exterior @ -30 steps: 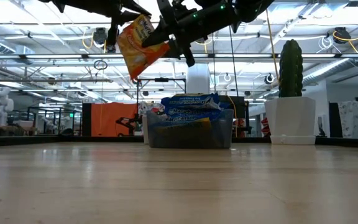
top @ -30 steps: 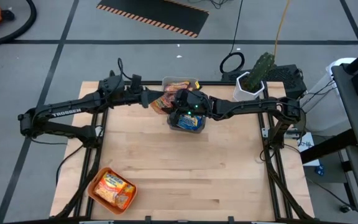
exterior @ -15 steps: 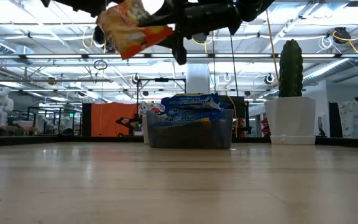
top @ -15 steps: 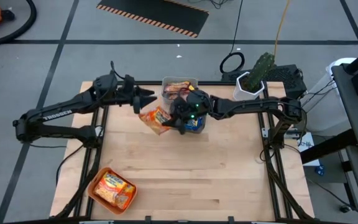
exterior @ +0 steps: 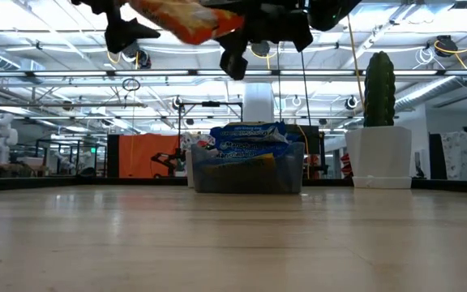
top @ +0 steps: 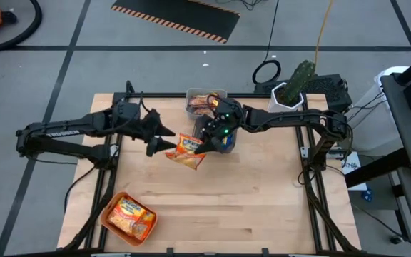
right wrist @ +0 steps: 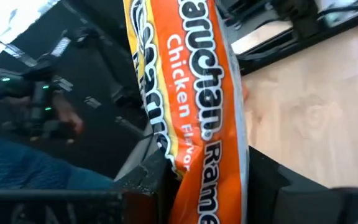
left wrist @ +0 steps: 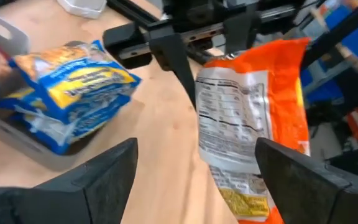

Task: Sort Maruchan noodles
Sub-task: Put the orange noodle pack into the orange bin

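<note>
An orange Maruchan chicken noodle packet [top: 186, 150] hangs in the air over the table's middle. My right gripper [top: 207, 138] is shut on it, just near of the grey bin [exterior: 246, 177] that holds blue packets [left wrist: 73, 74]. My left gripper [top: 164, 145] is open at the packet's left end. In the left wrist view its fingers stand on either side of that end [left wrist: 247, 199], and I see no touch. More orange packets lie in the orange tray [top: 109, 208] at the near left. Reddish packets lie in the clear bin [top: 207, 100] at the far edge. My right gripper pinches the orange packet between its two fingers near the packet's right end [right wrist: 210, 180]; the fingers lie across it. The packet is lifted clear of the table. It reaches out from the fingers toward the table's left, close to level in the low view [exterior: 185, 16].
A cactus in a white pot [top: 291, 89] stands at the far right corner. The grey bin and the clear bin stand one behind the other at the far middle. Bare wooden table top [top: 248, 200] lies between the bins and the near edge.
My left gripper has opened and let go of the orange packet, then gone toward the table's near edge. The packet, now held only by my right gripper, has swung from hanging down to nearly level and has come toward the near edge.
</note>
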Robot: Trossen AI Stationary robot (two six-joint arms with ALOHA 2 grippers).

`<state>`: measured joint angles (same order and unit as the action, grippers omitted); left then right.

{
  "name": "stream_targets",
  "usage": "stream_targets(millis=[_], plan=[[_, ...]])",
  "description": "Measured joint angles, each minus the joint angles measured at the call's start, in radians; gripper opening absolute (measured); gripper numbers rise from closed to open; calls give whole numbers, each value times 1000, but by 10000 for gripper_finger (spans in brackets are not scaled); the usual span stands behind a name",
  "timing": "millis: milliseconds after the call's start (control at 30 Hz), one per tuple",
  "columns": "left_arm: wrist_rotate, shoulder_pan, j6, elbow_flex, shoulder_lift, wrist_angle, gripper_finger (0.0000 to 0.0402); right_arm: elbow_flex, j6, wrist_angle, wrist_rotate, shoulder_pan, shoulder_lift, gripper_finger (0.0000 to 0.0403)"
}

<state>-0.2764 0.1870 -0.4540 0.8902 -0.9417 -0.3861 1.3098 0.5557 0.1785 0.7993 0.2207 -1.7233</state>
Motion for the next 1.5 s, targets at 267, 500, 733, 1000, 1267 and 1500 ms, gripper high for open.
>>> stream_targets(millis=[267, 500, 733, 1000, 1267, 1500], plan=[[10, -67, -177, 0, -6, 93, 328, 0, -16, -14, 92, 16, 0, 124], [96, -125, -203, 0, -7, 81, 328, 0, -18, -33, 89, 28, 0, 124], [178, -159, -205, 0, -85, 136, 329, 1, 5, -33, 49, 27, 0, 124], [173, -169, -203, 0, -185, 314, 323, 2, 37, -33, 41, 27, 0, 124], [155, -155, -159, -1, -194, 292, 214, 2, 64, -35, 32, 27, 0, 124], [153, -144, -139, -1, -189, 237, 131, 2, 54, -43, -31, 24, 0, 127]])
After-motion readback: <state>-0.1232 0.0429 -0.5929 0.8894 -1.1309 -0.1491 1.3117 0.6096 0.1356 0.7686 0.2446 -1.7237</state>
